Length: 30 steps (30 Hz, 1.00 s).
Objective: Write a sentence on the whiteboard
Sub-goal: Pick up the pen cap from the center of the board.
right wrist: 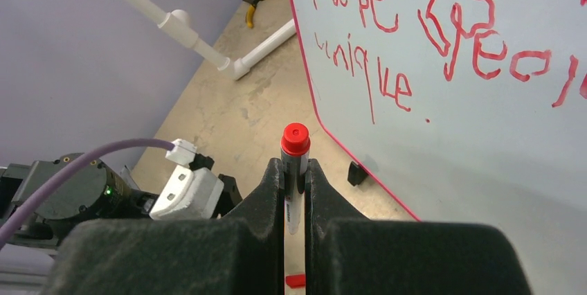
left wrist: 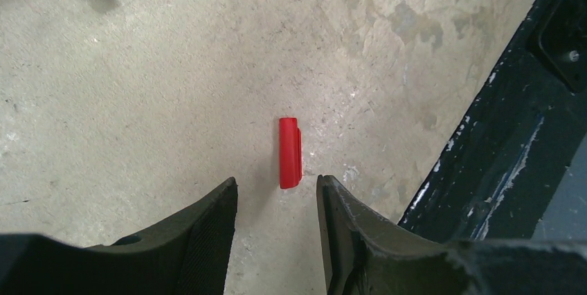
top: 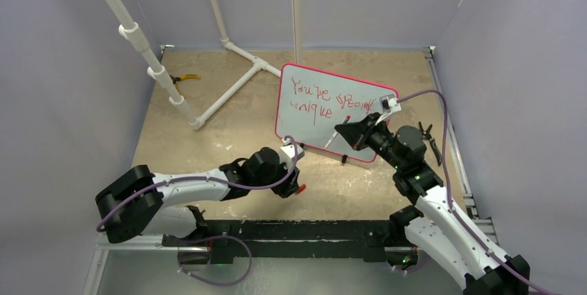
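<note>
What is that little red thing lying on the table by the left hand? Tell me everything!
It is a small red cap, plastic by its look, tube-shaped with a flat clip along one side. It lies flat on the worn beige table, alone. The left hand is just left of it, open, and does not touch it.

Setting: robot test cell, probably a lab, with plain lilac partition walls (top: 62, 101), scuffed beige tabletop (top: 208, 142), white pipe frame (top: 232, 91), yellow-handled pliers (top: 185, 78), black arm-mounting rail (top: 291, 229).
</note>
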{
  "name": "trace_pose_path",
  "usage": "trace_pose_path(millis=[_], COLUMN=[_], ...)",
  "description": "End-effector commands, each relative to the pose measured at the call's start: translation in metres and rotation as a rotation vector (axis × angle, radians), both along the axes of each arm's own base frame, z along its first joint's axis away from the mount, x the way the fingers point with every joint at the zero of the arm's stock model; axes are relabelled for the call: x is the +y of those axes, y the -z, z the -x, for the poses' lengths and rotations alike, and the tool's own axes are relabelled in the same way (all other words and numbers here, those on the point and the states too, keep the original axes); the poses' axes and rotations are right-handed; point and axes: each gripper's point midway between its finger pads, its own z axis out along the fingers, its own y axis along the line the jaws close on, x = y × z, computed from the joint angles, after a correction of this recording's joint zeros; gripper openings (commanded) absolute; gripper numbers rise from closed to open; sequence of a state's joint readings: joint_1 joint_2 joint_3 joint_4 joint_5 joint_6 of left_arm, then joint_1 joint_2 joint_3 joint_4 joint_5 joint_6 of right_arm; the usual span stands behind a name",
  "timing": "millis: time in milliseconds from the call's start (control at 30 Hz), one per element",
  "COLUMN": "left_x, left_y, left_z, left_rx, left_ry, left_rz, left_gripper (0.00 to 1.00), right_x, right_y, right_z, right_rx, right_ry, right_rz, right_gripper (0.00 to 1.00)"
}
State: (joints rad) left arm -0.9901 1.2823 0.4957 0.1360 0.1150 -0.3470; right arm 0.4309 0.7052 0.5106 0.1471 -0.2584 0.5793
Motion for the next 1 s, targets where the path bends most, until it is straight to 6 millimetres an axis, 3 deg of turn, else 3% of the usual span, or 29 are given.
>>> trace_pose_path(millis=[0, 267, 500, 600, 867, 967], left_x=[-0.017, -0.029, -0.031, -0.031, -0.02, -0.019], left_y=[-0.012, 0.003, 0.016, 0.021, 0.029, 0.033], left_z=[-0.007, -0.003, -0.018, -0.016, 0.0, 0.004], left_rx=[-0.045, -0.056, -0.108, -0.12, -0.109, -0.113], left_ry=[0.009, 0.023, -0.039, -0.04, -0.023, -0.01], left_rz=[0.003, -0.081, -0.19, -0.23, -0.285, -0.299], left_gripper=[0.45, 0.48, 0.48, 0.41, 0.43, 0.38], right_x=[-0.005, -0.006, -0.006, -0.007, -0.008, -0.008], right_y=[-0.024, -0.02, -0.02, -0.019, -0.016, -0.017], right_z=[0.001, 0.004, 0.004, 0.005, 0.004, 0.003], right_rx=[-0.068, -0.07, -0.072, -0.072, -0.068, -0.069], right_ry=[0.023, 0.017, 0.016, 0.021, 0.024, 0.028], right_rz=[-0.008, -0.01, -0.003, 0.001, 0.008, 0.007], right_gripper=[0.0, 0.0, 0.0, 0.0, 0.0, 0.0])
